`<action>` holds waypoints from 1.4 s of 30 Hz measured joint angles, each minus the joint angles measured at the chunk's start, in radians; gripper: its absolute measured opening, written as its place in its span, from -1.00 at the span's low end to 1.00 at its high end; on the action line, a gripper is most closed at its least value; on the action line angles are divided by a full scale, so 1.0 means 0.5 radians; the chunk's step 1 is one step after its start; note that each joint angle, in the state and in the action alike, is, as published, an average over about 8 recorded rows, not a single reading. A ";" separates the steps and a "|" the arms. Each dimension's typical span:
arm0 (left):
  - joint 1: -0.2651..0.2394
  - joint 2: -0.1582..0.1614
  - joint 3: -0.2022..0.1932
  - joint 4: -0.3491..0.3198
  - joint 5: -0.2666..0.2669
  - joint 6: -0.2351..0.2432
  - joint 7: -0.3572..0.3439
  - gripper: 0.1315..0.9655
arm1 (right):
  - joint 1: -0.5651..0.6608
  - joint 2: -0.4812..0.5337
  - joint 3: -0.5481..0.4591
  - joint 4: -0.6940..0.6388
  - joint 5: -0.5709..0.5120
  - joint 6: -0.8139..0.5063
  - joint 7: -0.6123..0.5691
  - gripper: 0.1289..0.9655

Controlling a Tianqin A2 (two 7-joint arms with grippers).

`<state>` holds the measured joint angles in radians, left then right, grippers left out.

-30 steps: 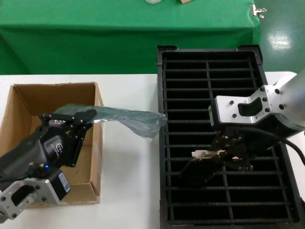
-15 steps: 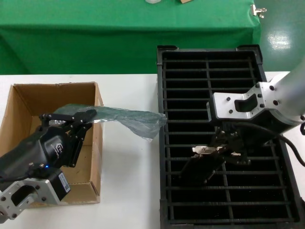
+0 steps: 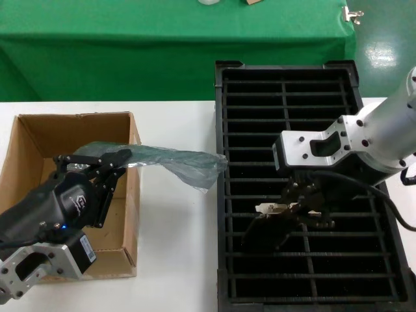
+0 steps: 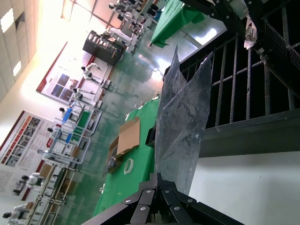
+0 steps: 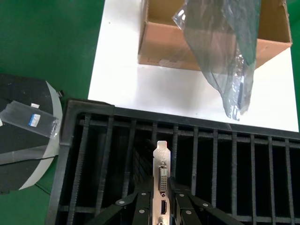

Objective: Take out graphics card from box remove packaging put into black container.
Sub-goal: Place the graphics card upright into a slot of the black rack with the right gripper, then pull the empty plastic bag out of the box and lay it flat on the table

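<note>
My right gripper (image 3: 300, 209) hangs over the middle slots of the black container (image 3: 286, 110) and is shut on the graphics card (image 3: 268, 227). The card's silver bracket (image 5: 161, 176) stands between the fingers, above the ribs of the black container (image 5: 93, 140). My left gripper (image 3: 109, 161) is over the right wall of the box (image 3: 26, 140) and is shut on the packaging (image 3: 179, 162). That silvery bag reaches out towards the crate's left rim. In the left wrist view the packaging (image 4: 183, 122) rises from the left gripper (image 4: 158, 180). The box (image 5: 164, 47) looks empty.
The box and the crate stand on a white table (image 3: 175, 247). Behind it runs a green-draped table (image 3: 130, 58). A dark round base with a white label (image 5: 28, 122) lies beside the crate's corner, on green floor.
My right gripper has carried the card a little to the left over the crate. The left arm and the bag have not moved.
</note>
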<state>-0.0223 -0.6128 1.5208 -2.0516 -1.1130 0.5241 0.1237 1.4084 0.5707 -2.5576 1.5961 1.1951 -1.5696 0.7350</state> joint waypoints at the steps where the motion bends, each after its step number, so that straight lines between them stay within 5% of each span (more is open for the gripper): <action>1: 0.000 0.000 0.000 0.000 0.000 0.000 0.000 -0.98 | 0.001 -0.001 -0.004 0.005 0.005 0.000 0.005 -0.86; 22: 0.000 0.000 0.000 0.000 0.000 0.000 0.000 -0.98 | 0.006 -0.016 -0.036 0.076 0.027 0.000 0.078 -0.76; 31: 0.000 0.000 0.000 0.000 0.000 0.000 0.000 -0.98 | -0.026 -0.025 0.012 0.102 -0.015 0.004 0.084 -0.52; 42: 0.000 0.000 0.000 0.000 0.000 0.000 0.000 -0.98 | -0.226 0.006 0.231 0.212 -0.136 0.202 0.044 0.02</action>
<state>-0.0223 -0.6128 1.5208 -2.0516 -1.1130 0.5241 0.1237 1.2952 0.5738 -2.4420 1.7023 1.1269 -1.4687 0.7572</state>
